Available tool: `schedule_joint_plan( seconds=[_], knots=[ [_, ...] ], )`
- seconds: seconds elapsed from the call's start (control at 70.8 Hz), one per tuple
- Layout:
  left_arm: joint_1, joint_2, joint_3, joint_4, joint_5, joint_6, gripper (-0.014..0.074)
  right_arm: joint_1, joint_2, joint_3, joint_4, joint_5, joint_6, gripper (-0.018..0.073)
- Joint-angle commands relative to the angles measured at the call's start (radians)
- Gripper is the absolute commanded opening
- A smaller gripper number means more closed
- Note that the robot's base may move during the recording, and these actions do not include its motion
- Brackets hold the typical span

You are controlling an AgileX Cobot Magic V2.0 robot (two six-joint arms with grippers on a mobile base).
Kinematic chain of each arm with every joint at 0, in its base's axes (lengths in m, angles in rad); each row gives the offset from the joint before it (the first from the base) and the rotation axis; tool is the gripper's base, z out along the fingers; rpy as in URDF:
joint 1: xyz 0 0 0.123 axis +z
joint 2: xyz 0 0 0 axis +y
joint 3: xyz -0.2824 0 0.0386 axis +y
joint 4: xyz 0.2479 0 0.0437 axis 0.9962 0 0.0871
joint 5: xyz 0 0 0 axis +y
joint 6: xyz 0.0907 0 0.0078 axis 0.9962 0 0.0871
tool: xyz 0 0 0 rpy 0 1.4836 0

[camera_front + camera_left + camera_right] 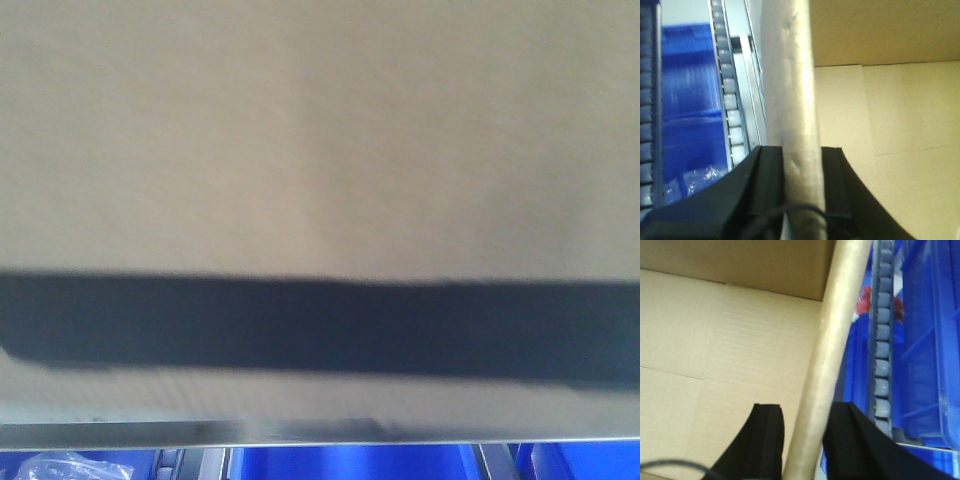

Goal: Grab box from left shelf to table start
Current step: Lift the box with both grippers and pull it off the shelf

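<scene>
My left pincer (801, 150) and right pincer (804, 407) each clamp a wall of the box (320, 130) — grasp done, I judge; carrying it from left shelf (300, 432) to counter remains.

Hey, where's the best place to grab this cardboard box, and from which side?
Pinch the box by its thin side walls at the rim, over the open top, one finger inside, one outside. Its flat front face offers no edge. The left gripper and right gripper each straddle a wall.
</scene>
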Motion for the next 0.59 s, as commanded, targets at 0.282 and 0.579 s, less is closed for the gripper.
schedule_joint_plan(
  seconds=[0.282, 0.579],
  knots=[
    [-0.034, -0.025, -0.041, -0.241, -0.14, 0.018, -0.0097, 0.012, -0.062, -0.032, 0.162, -0.144, 0.006, 0.0057],
    [-0.034, -0.025, -0.041, -0.247, -0.14, 0.018, -0.0097, 0.012, -0.063, -0.032, 0.162, -0.151, 0.006, 0.0057]
  ],
)
